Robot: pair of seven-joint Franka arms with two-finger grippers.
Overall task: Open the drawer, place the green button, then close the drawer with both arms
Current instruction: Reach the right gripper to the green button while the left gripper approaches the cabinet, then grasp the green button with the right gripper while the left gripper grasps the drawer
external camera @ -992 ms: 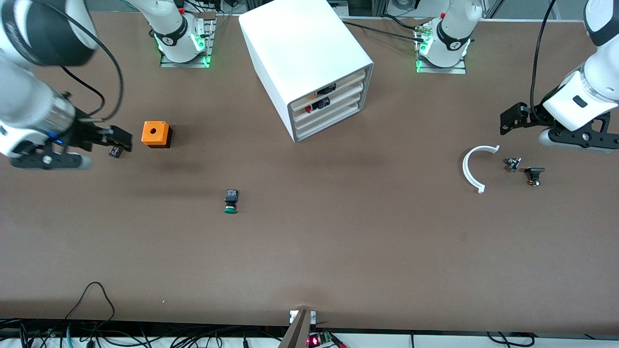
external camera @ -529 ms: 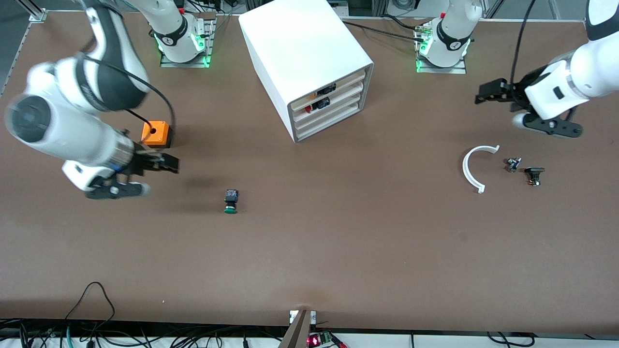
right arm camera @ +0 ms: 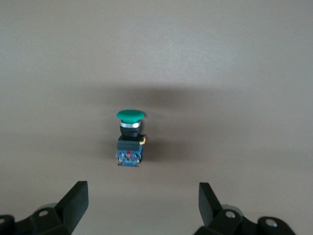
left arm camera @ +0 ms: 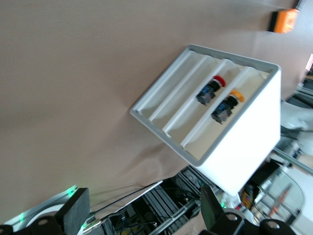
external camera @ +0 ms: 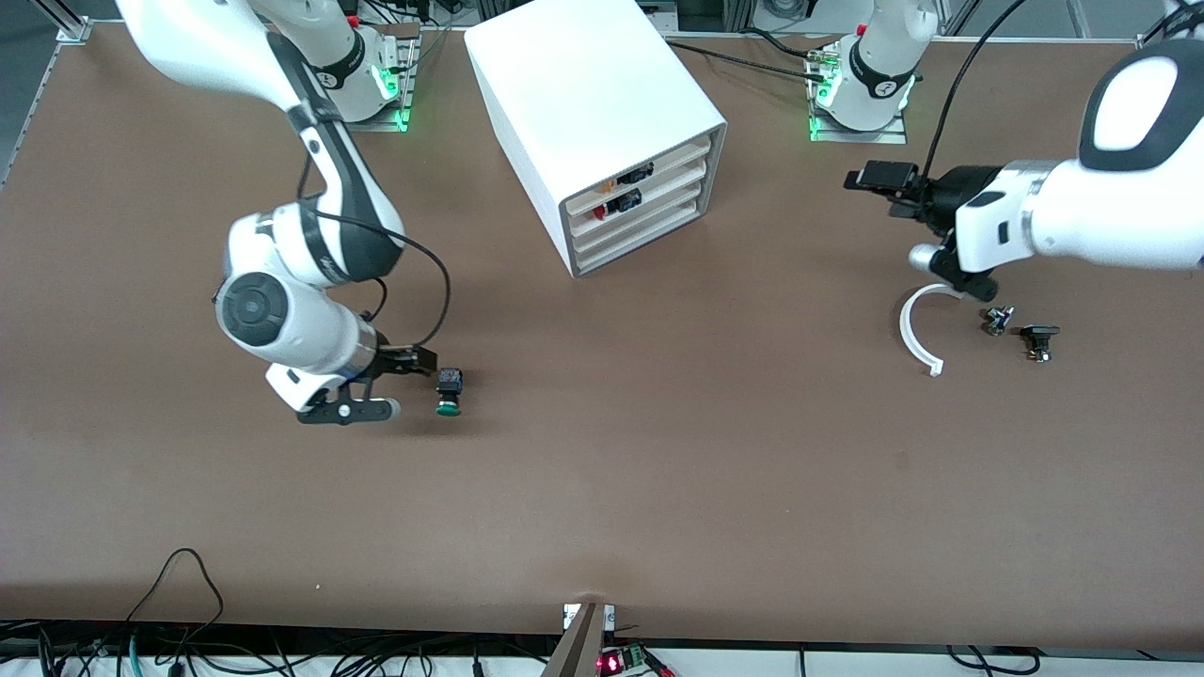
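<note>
The green-capped button (external camera: 449,390) lies on its side on the brown table, nearer the front camera than the white cabinet (external camera: 583,103). My right gripper (external camera: 423,361) is well above the table near the button, open and empty. In the right wrist view the button (right arm camera: 130,139) lies ahead of the open right gripper (right arm camera: 142,205), outside the jaws. All four drawers are shut, including the third drawer (external camera: 649,218). My left gripper (external camera: 879,188) is open and empty in the air toward the left arm's end, facing the cabinet front. The left wrist view shows the third drawer (left arm camera: 178,95) ahead of the left gripper (left arm camera: 143,215).
A white curved piece (external camera: 917,329) and two small dark components (external camera: 997,320) (external camera: 1039,340) lie under the left arm. The upper two drawers hold an orange-capped (left arm camera: 236,94) and a red-capped (left arm camera: 218,80) part. An orange cube (left arm camera: 285,20) shows in the left wrist view only. Cables hang along the table's front edge.
My right arm has swung from its end of the table past the orange cube to above the table near the button. My left gripper has moved toward the cabinet and turned to face it.
</note>
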